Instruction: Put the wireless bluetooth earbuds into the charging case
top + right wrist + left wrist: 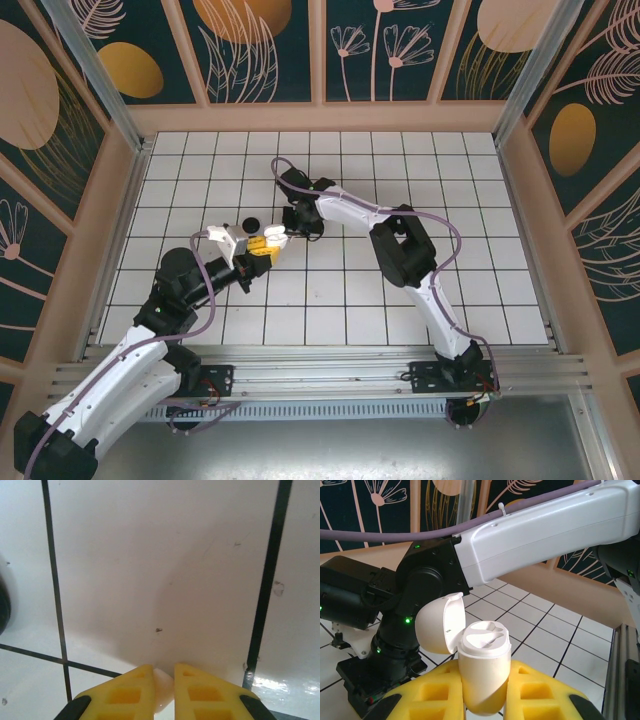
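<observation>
Left pincer is clamped on the white charging case. The yellow fingers grip its lower body on both sides and hold it upright above the bench. The lid is swung open to the left, and I can see both sockets in the top are empty.

From overhead, my right pincer sits just beyond the case, down near the tiles. In its wrist view, the right pincer has its fingers drawn nearly together, with a small pale lump in the narrow gap. I cannot tell whether it is actually gripped, or what it is.

A small black round thing lies on the bench near both pincers. It is too small for me to say whether it is an earbud.
</observation>
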You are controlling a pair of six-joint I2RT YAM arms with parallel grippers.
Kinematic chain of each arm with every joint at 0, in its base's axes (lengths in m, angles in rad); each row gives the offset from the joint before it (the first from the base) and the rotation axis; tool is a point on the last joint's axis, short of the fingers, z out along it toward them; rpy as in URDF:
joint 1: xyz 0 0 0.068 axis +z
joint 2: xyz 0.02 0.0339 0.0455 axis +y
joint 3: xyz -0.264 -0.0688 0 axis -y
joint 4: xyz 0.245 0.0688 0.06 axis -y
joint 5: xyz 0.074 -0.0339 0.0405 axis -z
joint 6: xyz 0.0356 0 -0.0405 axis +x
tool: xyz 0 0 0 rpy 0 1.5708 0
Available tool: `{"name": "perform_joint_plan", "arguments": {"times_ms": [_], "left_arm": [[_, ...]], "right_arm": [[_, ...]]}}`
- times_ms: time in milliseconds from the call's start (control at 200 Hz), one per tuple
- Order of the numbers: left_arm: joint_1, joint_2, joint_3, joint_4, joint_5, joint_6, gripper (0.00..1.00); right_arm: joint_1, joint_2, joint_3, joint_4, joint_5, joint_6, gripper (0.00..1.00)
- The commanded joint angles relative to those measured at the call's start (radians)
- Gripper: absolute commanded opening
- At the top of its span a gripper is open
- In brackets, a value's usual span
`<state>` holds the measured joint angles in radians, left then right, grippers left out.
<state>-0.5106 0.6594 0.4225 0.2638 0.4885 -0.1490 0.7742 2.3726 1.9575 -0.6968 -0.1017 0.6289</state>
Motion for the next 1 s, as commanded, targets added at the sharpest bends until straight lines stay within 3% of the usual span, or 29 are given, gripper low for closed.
{"name": "perform_joint_plan", "arguments": {"times_ms": [0,370,631,991], "left_arm": [[0.0,0.002,0.002,-0.004,0.001,0.025,0.0],[0.0,0.047,0.008,0.026,0.027,0.008,0.0],[0.001,0.083,-0.008,0.09,0.06,-0.021,0.0],[0.0,0.161,0.005,0.19,0.134,-0.054,0.0]], "right_arm": [[0.01,-0.016,0.002,-0.046,0.02,-0.041,0.12],[-0.005,-0.162,-0.076,0.029,0.11,-0.219,0.11],[-0.032,-0.29,-0.175,0.108,0.104,-0.355,0.09],[-0.034,-0.563,-0.284,0.157,0.156,-0.538,0.08]]}}
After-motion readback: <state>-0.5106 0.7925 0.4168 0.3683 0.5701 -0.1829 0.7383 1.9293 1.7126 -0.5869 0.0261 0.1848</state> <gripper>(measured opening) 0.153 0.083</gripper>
